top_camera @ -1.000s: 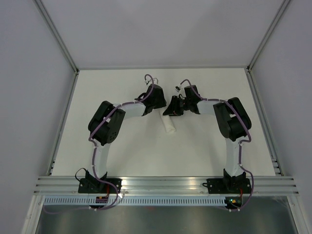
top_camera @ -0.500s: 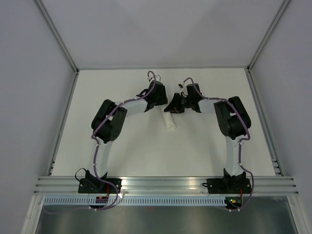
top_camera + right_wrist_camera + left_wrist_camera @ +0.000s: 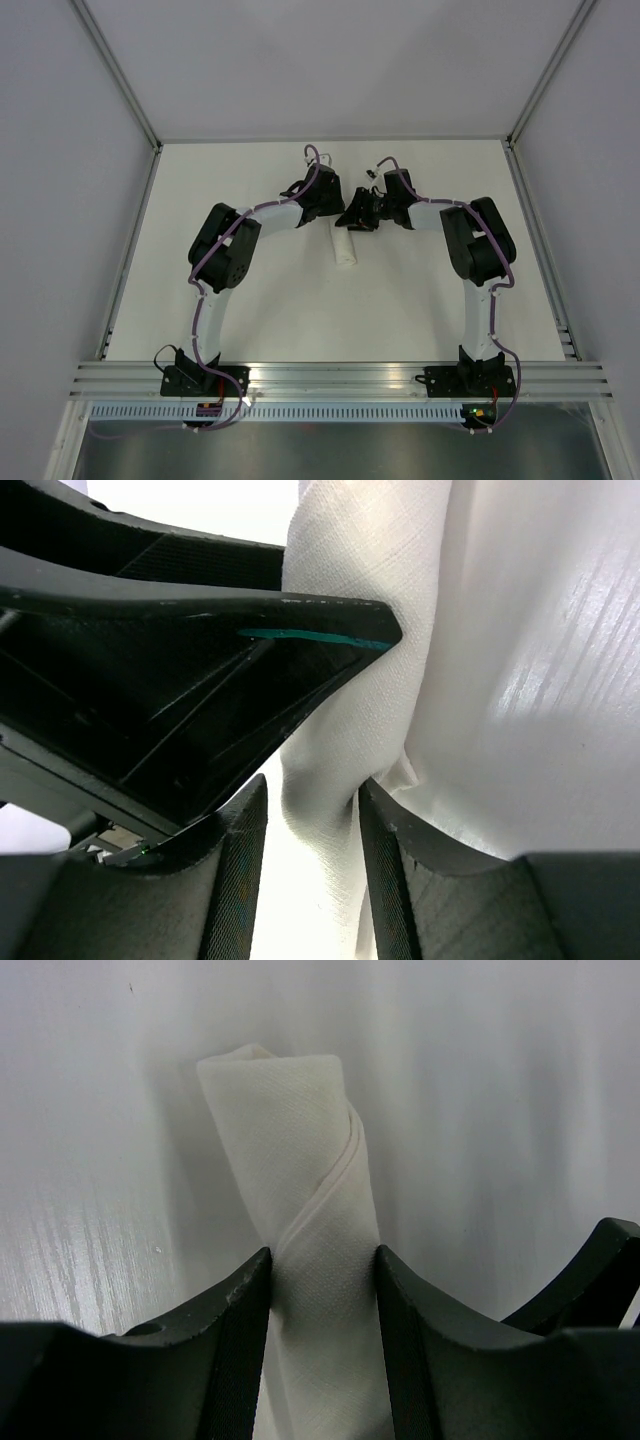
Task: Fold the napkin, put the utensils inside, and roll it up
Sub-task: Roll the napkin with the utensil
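The napkin (image 3: 343, 247) is rolled into a short white tube lying on the table (image 3: 250, 300), running toward me. In the left wrist view the roll (image 3: 300, 1150) passes between the fingers of my left gripper (image 3: 321, 1256), which press on both its sides. My left gripper (image 3: 333, 213) and right gripper (image 3: 356, 218) meet at the roll's far end. In the right wrist view my right gripper (image 3: 310, 790) is closed around the cloth (image 3: 370, 600), beside the left gripper's black finger (image 3: 150, 680). A thin teal-green stripe shows on that finger; no utensil can be seen.
The white table has metal rails along its left (image 3: 130, 250) and right (image 3: 545, 250) edges and grey walls behind. The arm bases (image 3: 205, 380) sit on the aluminium rail at the near edge. Nothing else lies on the table.
Both grippers have drawn closer together at the roll's far end. The roll has shifted slightly away from me and turned from tilted to nearly straight.
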Controlling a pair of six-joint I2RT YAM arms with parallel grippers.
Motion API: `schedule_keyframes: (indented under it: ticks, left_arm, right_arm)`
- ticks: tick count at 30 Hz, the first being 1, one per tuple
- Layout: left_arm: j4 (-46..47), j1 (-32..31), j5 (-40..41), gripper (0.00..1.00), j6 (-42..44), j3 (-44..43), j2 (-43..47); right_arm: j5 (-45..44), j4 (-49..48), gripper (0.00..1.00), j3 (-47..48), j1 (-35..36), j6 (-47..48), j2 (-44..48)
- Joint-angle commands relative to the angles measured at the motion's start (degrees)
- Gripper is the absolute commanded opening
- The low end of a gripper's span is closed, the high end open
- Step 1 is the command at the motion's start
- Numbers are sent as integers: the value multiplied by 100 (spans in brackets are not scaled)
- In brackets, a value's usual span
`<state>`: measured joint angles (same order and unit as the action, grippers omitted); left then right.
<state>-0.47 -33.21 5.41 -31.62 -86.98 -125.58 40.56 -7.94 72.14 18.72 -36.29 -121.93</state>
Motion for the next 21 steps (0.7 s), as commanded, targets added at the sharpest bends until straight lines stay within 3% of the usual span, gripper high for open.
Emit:
schedule_keyframes:
  ticks: [1, 10, 21]
  left_arm:
    - [-155, -45, -277, 51, 200, -205, -54]
    - [-129, -27, -286, 57, 252, -179, 86]
    - [1049, -19, -497, 61, 490, 392, 833]
  right_arm:
    - [93, -137, 48, 248, -9, -97, 354]
    - [-30, 205, 53, 213, -26, 227, 547]
    - [-13, 425, 58, 204, -70, 562, 767]
